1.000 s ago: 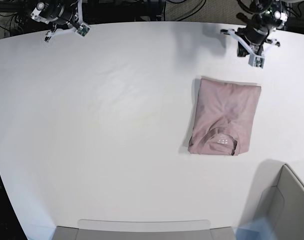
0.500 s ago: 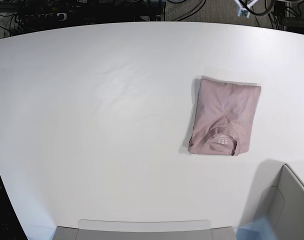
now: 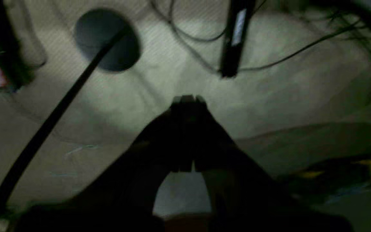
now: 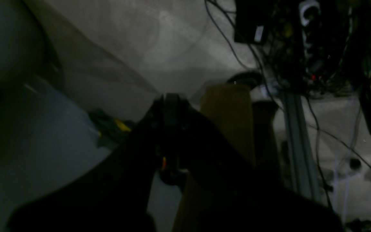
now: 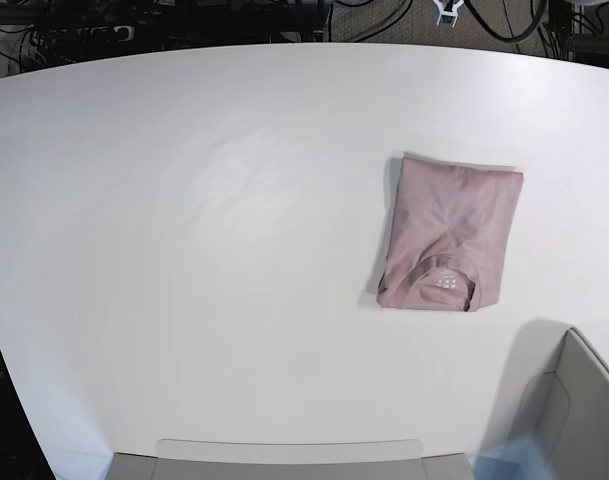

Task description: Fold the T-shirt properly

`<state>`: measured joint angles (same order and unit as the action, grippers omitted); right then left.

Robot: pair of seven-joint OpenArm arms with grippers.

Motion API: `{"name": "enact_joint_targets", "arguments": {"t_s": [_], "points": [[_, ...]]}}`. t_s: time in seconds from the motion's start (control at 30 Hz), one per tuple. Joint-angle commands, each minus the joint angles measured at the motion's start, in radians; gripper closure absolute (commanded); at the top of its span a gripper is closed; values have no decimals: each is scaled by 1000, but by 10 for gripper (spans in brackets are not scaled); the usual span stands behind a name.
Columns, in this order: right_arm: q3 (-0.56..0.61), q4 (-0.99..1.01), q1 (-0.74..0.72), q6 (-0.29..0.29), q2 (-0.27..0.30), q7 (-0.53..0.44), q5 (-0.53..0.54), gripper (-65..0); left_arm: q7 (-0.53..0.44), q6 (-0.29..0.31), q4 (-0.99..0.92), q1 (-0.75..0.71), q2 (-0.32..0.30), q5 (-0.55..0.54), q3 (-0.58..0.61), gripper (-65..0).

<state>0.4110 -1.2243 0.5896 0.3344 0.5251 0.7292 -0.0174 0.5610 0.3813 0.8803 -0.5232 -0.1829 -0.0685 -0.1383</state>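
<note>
"While the left gripper is being held above the dim floor, how are its fingers being set?"

"They are being pressed together, and a dark cable is being shown beside them."

"And the right gripper?"

"Its fingers are being pressed together too, while a brown strip is being partly covered by the gripper."

"Farther out, where is the T-shirt being seen?"

"It is being borne by the white table, right of centre in the base view, folded into a rough rectangle, its collar being shown near the lower edge."
</note>
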Motion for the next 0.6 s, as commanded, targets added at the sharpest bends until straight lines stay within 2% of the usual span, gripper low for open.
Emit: {"name": "enact_joint_targets", "arguments": {"t_s": [0.0,0.2,0.37,0.57], "points": [[25,47,-36,2,-1,-10,3,0,-6,0,-42,7,-7,6,-2,0],[162,280,-205,1,-62,-55,3,0,-120,0,-211,94,-5,9,-7,0],[273,470,-317,1,-107,-196,3,0,-243,0,-355,171,-4,9,-7,0],[403,723,-411,1,-145,-376,3,0,-333,0,-497,246,-4,12,-2,0]]}}
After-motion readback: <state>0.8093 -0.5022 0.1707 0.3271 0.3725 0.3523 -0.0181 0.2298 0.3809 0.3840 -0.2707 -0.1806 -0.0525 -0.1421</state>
